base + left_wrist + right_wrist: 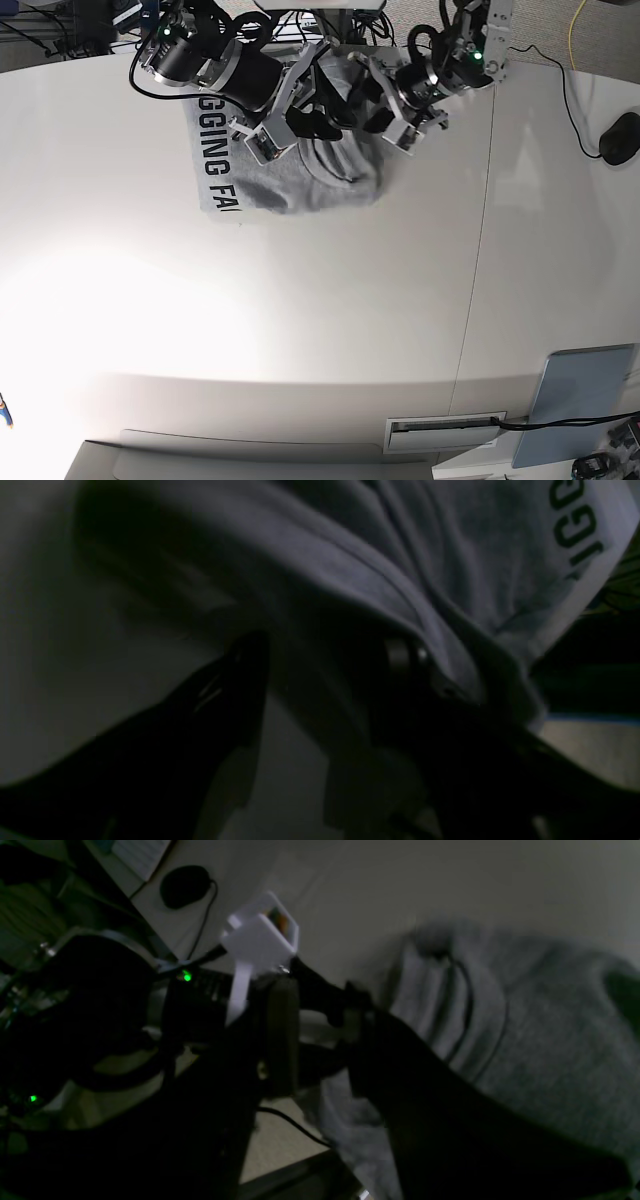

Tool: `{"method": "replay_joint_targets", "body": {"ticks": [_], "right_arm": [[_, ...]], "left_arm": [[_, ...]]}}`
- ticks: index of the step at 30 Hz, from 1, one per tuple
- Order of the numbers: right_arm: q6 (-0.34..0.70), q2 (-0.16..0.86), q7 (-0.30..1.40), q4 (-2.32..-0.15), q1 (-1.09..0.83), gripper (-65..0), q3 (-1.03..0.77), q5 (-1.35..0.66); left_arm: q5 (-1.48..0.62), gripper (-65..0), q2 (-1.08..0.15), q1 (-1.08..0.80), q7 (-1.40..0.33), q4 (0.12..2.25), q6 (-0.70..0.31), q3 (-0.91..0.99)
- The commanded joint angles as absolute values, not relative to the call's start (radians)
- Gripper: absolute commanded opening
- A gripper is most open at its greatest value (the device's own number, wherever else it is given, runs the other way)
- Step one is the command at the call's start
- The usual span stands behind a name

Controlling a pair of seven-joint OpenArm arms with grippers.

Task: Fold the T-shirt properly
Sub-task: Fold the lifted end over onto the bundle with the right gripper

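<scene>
Base view: both end effectors over the crumpled T-shirt (320, 185), grip state unclear.

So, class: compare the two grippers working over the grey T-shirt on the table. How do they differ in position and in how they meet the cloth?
The right gripper sits over the shirt's middle folds beside the black lettering; the left gripper is at the T-shirt edge farthest from the lettering. In its wrist view the left gripper has a fold of fabric draped over one finger; the right gripper's jaw state is unclear. Both are dark and raised over the bunched shirt on the white table.
</scene>
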State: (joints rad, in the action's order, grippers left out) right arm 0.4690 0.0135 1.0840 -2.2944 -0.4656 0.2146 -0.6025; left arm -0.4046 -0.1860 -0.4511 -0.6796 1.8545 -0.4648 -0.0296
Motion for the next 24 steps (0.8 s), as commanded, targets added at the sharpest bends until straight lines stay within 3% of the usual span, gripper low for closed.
{"method": "replay_joint_targets", "body": {"ticks": [1,5,8,10,12,15,19,24], "right_arm": [[0.476,0.012,1.052,-2.311,-0.465,-48.9,0.213,-0.601],[0.474,0.014,1.021,-2.311,-0.452,-49.1,0.167,-0.511],[0.427,0.023,0.996,-2.310,-0.418,-51.3,0.094,-0.412],[0.385,0.039,0.955,-2.304,-0.387,-58.2,0.041,-0.334],[0.365,0.057,0.926,-2.283,-0.355,-63.4,-0.004,-0.290],[0.362,0.084,0.904,-2.202,-0.299,-65.0,-0.046,-0.260],[0.363,0.097,0.904,-2.031,-0.212,-65.0,-0.047,-0.230],[0.370,0.097,0.906,-1.851,-0.104,-65.0,-0.047,-0.183]], "left_arm": [[-0.420,-34.5,-0.189,-0.449,-0.669,1.886,-0.473,-0.011],[-0.461,-35.5,-0.189,-0.450,-0.714,1.948,-0.474,0.080],[-0.598,-47.5,-0.189,-0.457,-0.780,2.011,-0.553,0.146],[-0.744,-59.4,-0.188,-0.465,-0.862,2.038,-0.641,0.153],[-0.874,-65.0,-0.188,-0.475,-0.937,2.045,-0.695,0.134],[-0.903,-65.0,-0.188,-0.489,-0.988,2.043,-0.698,0.044],[-0.761,-65.0,-0.188,-0.493,-0.970,2.025,-0.696,-0.112],[-0.559,-65.0,-0.189,-0.493,-0.917,1.965,-0.604,-0.194]]}}
